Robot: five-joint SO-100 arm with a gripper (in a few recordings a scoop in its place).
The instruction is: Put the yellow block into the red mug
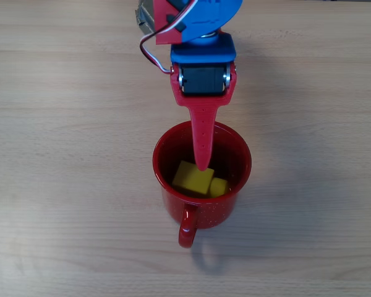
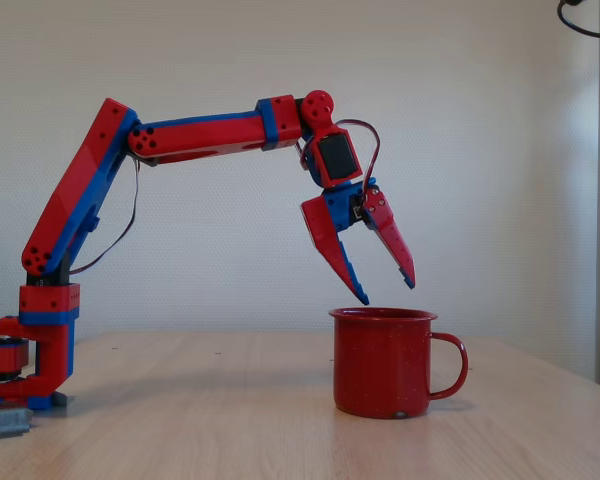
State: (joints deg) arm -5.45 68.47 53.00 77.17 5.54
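1. I see a pale wooden tabletop (image 2: 180,420) carrying the whole scene; in the overhead view its grain runs side to side.
2. The red and blue arm (image 2: 200,135) rises from its base at the left of the fixed view, bends at the elbow and reaches across to the right, with its wrist turned downward.
3. The red mug (image 2: 385,362) stands upright on the tabletop, right of centre in the fixed view with its handle pointing right. In the overhead view the handle points toward the bottom edge.
4. The end effector (image 2: 386,290) hangs just above the mug's rim, its two pointed fingers spread well apart and gripping nothing. From overhead, the red finger (image 1: 202,139) crosses the rim's far side and its tip lies over the mug's opening.
5. The yellow block (image 1: 195,179) sits inside the mug, on the bottom, tipped over with its round stud pointing right in the overhead view. It is free of the fingers.
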